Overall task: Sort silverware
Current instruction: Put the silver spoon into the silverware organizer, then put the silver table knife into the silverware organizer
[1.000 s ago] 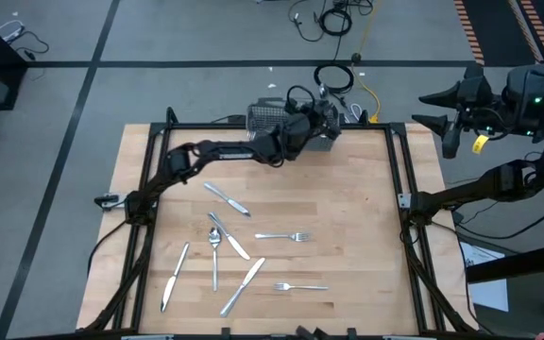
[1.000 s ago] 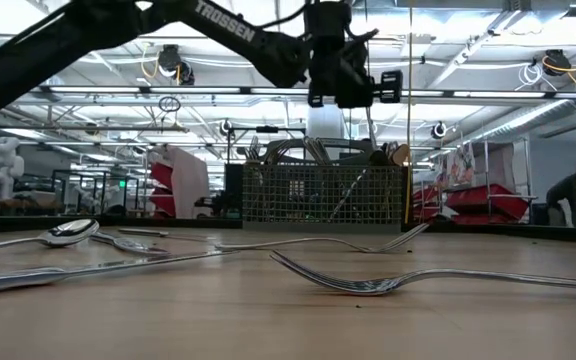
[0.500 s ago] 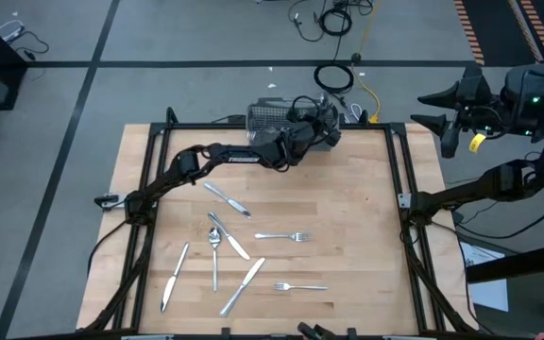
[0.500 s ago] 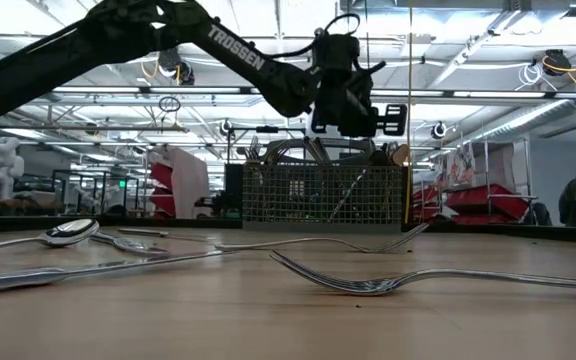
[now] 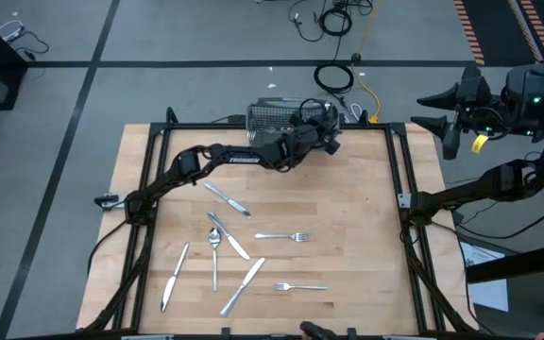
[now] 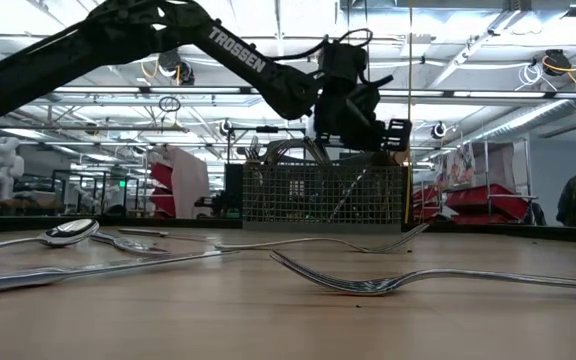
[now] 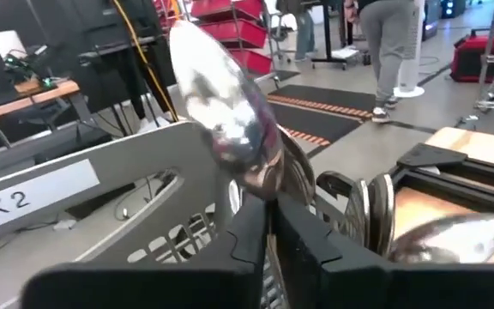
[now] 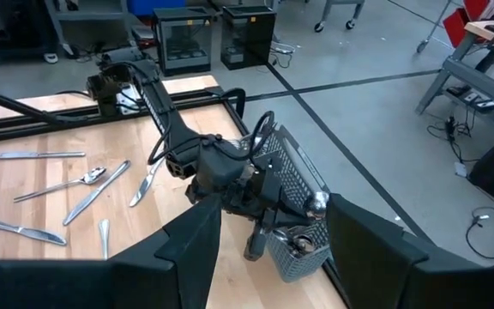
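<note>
My left gripper (image 5: 327, 132) hangs over the grey mesh basket (image 5: 277, 115) at the table's far edge, shut on a shiny spoon (image 7: 230, 112). In the right wrist view the spoon's bowl (image 8: 316, 203) gleams just above the basket's end (image 8: 294, 245). More spoons (image 7: 376, 215) stand inside the basket. Loose silverware lies flat on the wood: a knife (image 5: 227, 198), a spoon (image 5: 214, 247), two forks (image 5: 283, 236) (image 5: 300, 286) and more knives (image 5: 242, 285). My right gripper (image 8: 268, 257) waits open, high off the table's right side. My left gripper pinches the spoon by its neck (image 7: 268, 196), just below the bowl, between the two fingers. The fingers (image 7: 249, 232) reach nearly level from the table's near left toward the far edge. The bowl stands out past the fingertips, above the basket; the gripper hides the handle.
Black frame rails (image 5: 399, 170) run along the table's left and right sides. Cables (image 5: 333, 77) lie on the floor behind the basket. In the low view a fork (image 6: 368, 282) lies closest in front of the basket (image 6: 323, 193). A person (image 7: 393, 34) stands in the room beyond.
My left gripper has sunk toward the basket's top and tipped a little, carrying the spoon with it. The silverware on the table lies as before.
</note>
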Controlling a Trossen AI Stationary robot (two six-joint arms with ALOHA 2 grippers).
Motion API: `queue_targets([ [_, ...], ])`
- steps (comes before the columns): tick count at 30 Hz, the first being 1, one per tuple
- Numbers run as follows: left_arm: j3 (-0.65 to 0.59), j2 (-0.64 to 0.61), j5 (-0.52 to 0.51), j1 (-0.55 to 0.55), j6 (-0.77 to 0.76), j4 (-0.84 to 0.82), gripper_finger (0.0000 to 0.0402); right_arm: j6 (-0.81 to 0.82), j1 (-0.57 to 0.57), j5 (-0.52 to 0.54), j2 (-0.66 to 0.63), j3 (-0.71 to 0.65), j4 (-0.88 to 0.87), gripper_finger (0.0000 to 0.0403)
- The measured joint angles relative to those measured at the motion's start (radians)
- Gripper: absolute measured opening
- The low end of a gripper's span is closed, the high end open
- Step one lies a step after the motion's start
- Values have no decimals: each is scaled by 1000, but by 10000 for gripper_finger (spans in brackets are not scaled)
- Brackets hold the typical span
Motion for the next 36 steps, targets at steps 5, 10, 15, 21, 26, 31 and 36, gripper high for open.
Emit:
queue_targets([
  [5, 0, 0, 68, 1, -1, -4, 80, -2, 0, -51, 0, 0, 0, 199],
  [10, 0, 0, 72, 0, -1, -5, 125, 15, 0, -54, 0, 0, 0, 199],
  [15, -1, -40, 73, -1, 40, -25, 162, 14, 0, -81, 0, 0, 0, 199],
  [21, 0, -209, 73, -2, 211, -48, 188, -21, 0, -99, 0, 0, 0, 199],
  [26, 0, -412, 108, -5, 245, -315, 194, -31, 0, -99, 0, 0, 0, 199],
  [31, 4, -608, 285, -1, 203, -910, 195, -8, 0, -96, 2, -38, 1, 199],
  [36, -54, -708, 455, 10, 114, -1402, 194, 7, 0, -97, 2, -258, 5, 199],
])
